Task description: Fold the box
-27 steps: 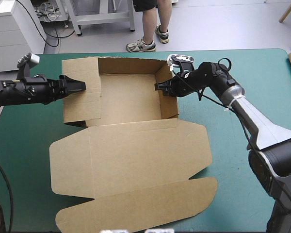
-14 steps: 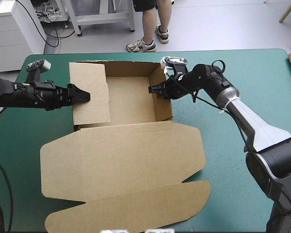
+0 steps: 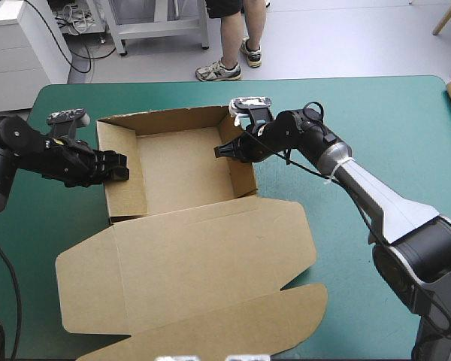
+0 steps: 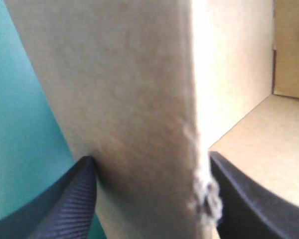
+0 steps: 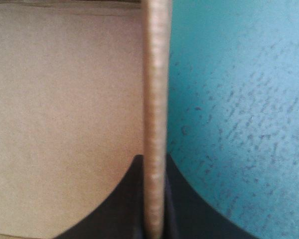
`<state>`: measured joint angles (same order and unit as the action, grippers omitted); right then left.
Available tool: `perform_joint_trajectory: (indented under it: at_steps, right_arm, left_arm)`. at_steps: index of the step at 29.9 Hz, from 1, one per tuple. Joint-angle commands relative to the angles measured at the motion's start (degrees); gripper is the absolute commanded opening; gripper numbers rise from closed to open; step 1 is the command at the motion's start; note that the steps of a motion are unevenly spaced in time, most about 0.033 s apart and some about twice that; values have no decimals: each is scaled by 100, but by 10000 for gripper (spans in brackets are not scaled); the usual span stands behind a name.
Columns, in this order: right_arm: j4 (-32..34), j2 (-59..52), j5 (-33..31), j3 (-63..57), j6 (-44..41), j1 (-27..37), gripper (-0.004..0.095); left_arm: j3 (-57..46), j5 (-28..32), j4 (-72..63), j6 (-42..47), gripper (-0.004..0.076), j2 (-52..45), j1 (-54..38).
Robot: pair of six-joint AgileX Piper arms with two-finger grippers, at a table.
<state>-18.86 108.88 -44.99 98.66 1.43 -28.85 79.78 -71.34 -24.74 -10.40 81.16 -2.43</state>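
High view showed the box [image 3: 184, 256] lying left of centre on the teal-green tabletop [image 3: 376, 113], an open tray with its walls up at the far side and the broad lid flat toward me. My left tool [image 3: 119, 165] was open astride the tray's left wall, one black finger outside and one inside. In the left wrist view the board filled the gap between them. My right tool [image 3: 224, 150] was pinched on the right wall's top edge, its fingers all but meeting with the thin brown sheet between them. I judged the board light and stiff across its panels but weak at the scored creases, so it would hinge readily there and buckle if squeezed mid-panel. The frayed edge at my left tool suggested it tore easily. The surface looked matte, not slippery. The best holds seemed to be a wall's rim or a spot near a corner crease, with both sides held at once so the tray would not skew or slide.
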Motion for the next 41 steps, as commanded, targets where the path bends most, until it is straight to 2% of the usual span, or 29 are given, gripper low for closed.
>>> perform_joint_trajectory:
  at_steps: [1, 4, 8, 14, 21, 25, 29, 41]
  right_arm:
    - [-378, -341, 242, 187, -2, -105, -19]
    - [-365, -341, 164, 187, -143, -105, -19]
    - [-259, -341, 126, 187, -211, -115, -19]
    - [-154, -341, 18, 187, -212, -150, -19]
    - [149, -412, -139, 187, -254, -150, -20]
    - [1243, -629, -411, 198, -751, -150, -20]
    - [2044, -791, -938, 198, -1028, -102, -20]
    - [2172, -771, -2201, -7, -989, 685, -21]
  left_arm:
    - [141, 77, 326, 724, 426, -183, 371]
    - [141, 198, 934, 1279, 375, -183, 554]
    - [130, 149, 1785, 1943, 204, -183, 792]
    - [130, 213, 2278, 2188, -7, -183, 1024]
    - [130, 338, 2550, 2526, -8, -65, 1050]
    - [241, 571, 2474, 2513, -8, 226, 1050]
    - [523, 437, 2431, 2454, -8, 660, 1114]
    - [1463, 337, 2354, 2413, -8, 1992, 1940]
